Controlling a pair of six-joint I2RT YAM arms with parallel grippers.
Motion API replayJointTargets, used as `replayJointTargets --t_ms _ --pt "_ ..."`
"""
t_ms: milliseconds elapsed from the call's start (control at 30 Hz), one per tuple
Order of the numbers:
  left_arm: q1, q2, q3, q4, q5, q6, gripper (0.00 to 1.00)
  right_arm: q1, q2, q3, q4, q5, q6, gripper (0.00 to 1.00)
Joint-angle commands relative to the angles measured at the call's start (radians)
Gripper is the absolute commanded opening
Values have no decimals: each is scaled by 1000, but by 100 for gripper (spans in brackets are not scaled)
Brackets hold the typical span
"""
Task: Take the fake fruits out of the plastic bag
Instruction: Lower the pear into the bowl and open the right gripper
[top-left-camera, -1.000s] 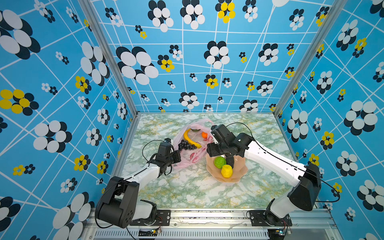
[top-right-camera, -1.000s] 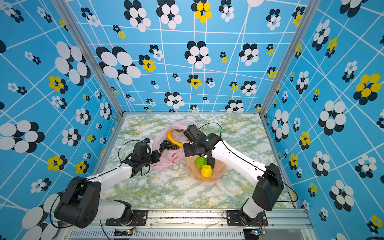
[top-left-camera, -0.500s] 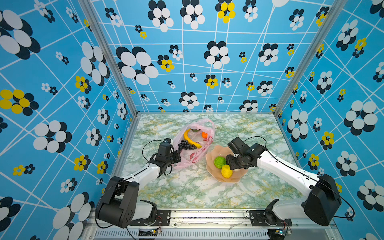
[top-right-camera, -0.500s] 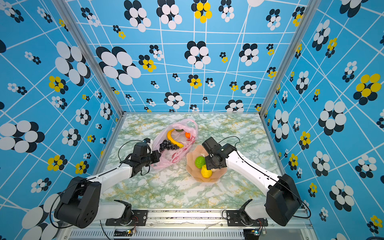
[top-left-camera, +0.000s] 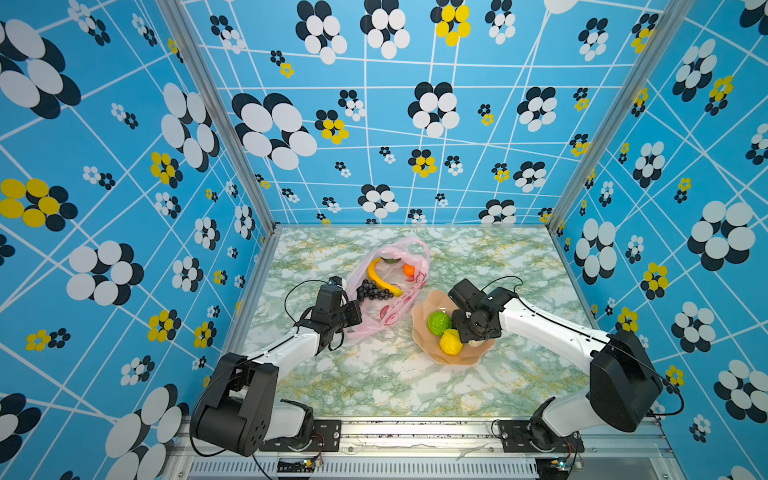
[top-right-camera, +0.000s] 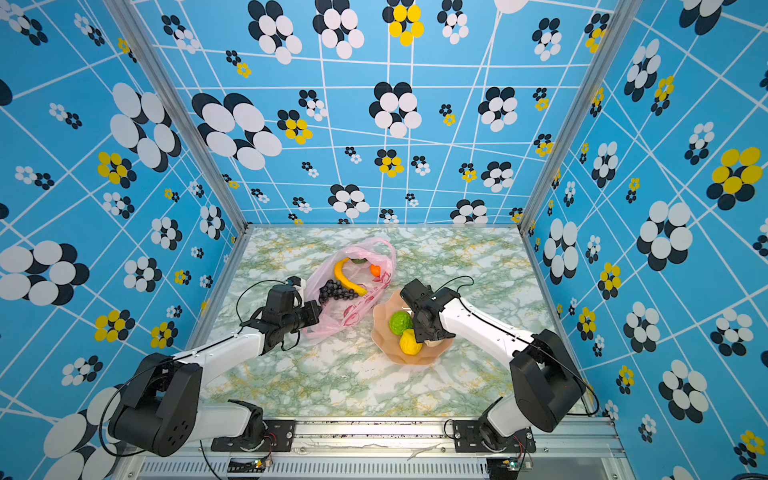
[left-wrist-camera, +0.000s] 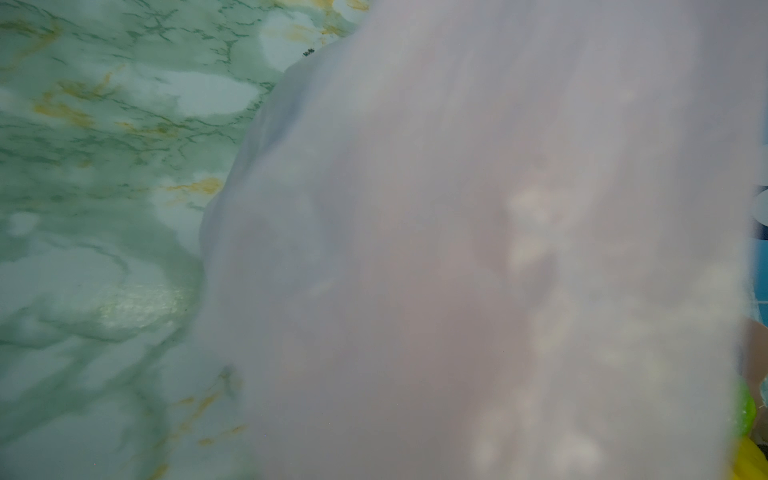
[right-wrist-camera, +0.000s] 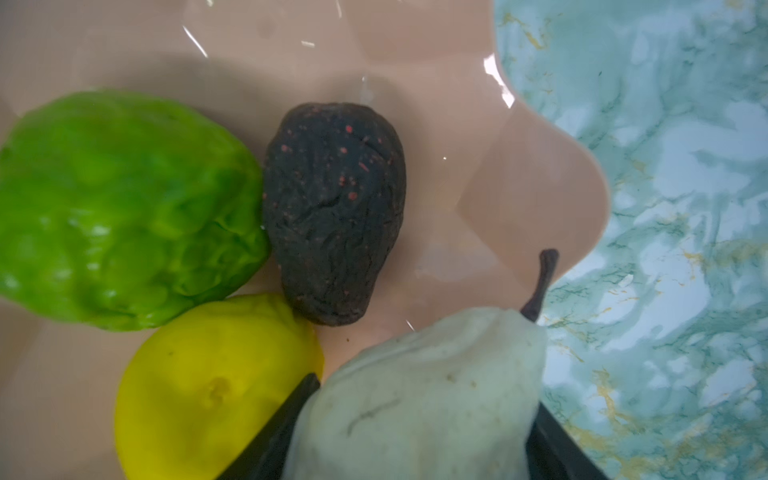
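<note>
Seen from above in both top views: a marble-patterned tabletop (top-left-camera: 374, 382); at centre, the plastic bag (top-left-camera: 376, 322), pink and crumpled, lying flat with its mouth gaping toward the upper part of the frame; inside it, a banana (top-left-camera: 380, 278), a black grape bunch (top-left-camera: 373, 290), a small orange fruit (top-left-camera: 409, 270) and a dark green fruit (top-left-camera: 390, 260) at the upper end; just beside the bag, to its lower right, a peach wavy-edged dish (top-left-camera: 453, 359).

Already in the dish: a bumpy green fruit (top-left-camera: 439, 323), a yellow fruit (top-left-camera: 451, 343) and a dark speckled fruit (right-wrist-camera: 334, 212), touching one another, with bare room left beside them.

Left gripper (top-left-camera: 356, 315) at the bag's lower left edge, clamped fully tight, apparently pinching the film; pink plastic draped across most of the left wrist view; probably held so to stop the light bag sliding and keep its mouth open. Left arm stretched low from the lower left, forearm nearly level.

Right gripper (top-left-camera: 473, 337) pointing down over the dish's right half, closed around a beige pear (right-wrist-camera: 419, 374), dark fingers (right-wrist-camera: 282, 428) on either side, stem toward the rim; likely low for a gentle set-down beside the dark fruit. Right arm reaching in from the lower right, elbow bent, forearm sloping down to the dish.
</note>
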Motion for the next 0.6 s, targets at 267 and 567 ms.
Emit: replayJointTargets --t_ms 267,567 --pt "9 -13 12 1 -9 26 0 -4 13 -9 7 11 27 77" --pt "2 -4 17 4 8 33 0 -2 -39 60 -54 18 27 82"
